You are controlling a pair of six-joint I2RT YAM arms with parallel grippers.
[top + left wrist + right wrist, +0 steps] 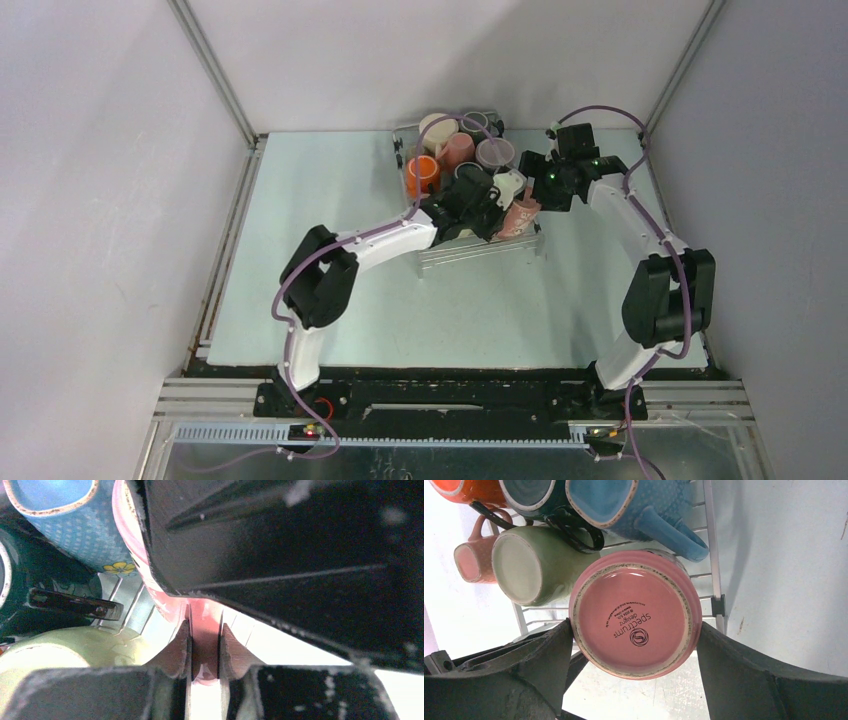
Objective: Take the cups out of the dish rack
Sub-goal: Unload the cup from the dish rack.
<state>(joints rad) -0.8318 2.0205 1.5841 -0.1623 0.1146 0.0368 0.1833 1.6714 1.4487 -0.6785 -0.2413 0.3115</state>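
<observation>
- The near end of the rack (478,250) is bare. It's metal with thin wire ribs, sitting on a smooth pale desk (330,260).
- The pink cup (636,615) is at the rack's near right side, tipped sideways between the two arms.
- The left fingers (175,650) are pinched narrow on its pink handle. The right fingers (544,665) are spread wide around the body and seem to touch both sides.
- My worry is that the cup is round, glossy glazed ceramic with a patterned outside. If the wide grip lets go, that skinny pinch could let it swivel or slide out.
- If the arms pull in different directions it could twist loose and chip on the wires.
- Its base has a rough speckled ring and a printed maker's mark.
- Just behind it are a green cup (524,567) lying on its side and a blue cup (624,505) with dots and a chunky handle. A sloppy pull could clip either one.
- At the far end, the orange cup (421,172) and the rest are packed tight, so one bump could knock the others.
</observation>
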